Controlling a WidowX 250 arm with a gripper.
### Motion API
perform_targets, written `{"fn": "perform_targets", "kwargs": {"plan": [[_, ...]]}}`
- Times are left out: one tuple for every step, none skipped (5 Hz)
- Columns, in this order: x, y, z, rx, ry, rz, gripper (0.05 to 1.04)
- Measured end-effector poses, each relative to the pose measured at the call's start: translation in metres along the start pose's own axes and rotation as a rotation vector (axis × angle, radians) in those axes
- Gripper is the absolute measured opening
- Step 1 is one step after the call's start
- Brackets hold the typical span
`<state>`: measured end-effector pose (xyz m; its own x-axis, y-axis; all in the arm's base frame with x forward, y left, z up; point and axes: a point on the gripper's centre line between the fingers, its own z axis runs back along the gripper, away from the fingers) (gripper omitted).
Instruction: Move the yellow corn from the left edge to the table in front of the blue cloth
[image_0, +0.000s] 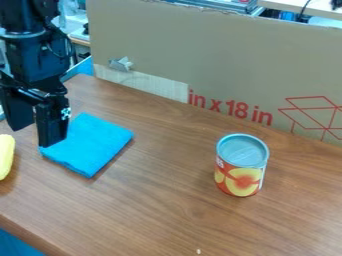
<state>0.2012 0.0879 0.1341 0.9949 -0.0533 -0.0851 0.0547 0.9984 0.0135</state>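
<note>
The black gripper (35, 136) hangs at the left side of the view, pointing down, its two fingers apart with nothing seen between them. Nearest to it is a folded bright blue cloth (95, 146), lying flat on the wooden table; one finger overlaps the cloth's left part in the view, and I cannot tell whether they touch. A yellow object (5, 156) is cut off by the left edge, below the gripper. Well to the right, a can (242, 166) with a silvery lid and a red and yellow fruit label stands upright, apart from the cloth.
A large cardboard panel (200, 55) with red print stands along the table's back edge, a metal clip (121, 64) on its left part. The brown wooden table (160, 200) has its front edge at the lower left. A small pale speck (198, 251) lies near the bottom.
</note>
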Motion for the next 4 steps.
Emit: {"fn": "perform_targets", "kwargs": {"plan": [[-0.001, -0.001, -0.005, -0.01, 0.018, -0.001, 1.003], [-0.012, 0.027, -0.006, -0.023, -0.01, 0.111, 1.003], [-0.024, 0.051, -0.006, -0.004, -0.011, 0.217, 1.003], [-0.041, 0.076, -0.014, 0.037, 0.022, 0.368, 1.003]]}}
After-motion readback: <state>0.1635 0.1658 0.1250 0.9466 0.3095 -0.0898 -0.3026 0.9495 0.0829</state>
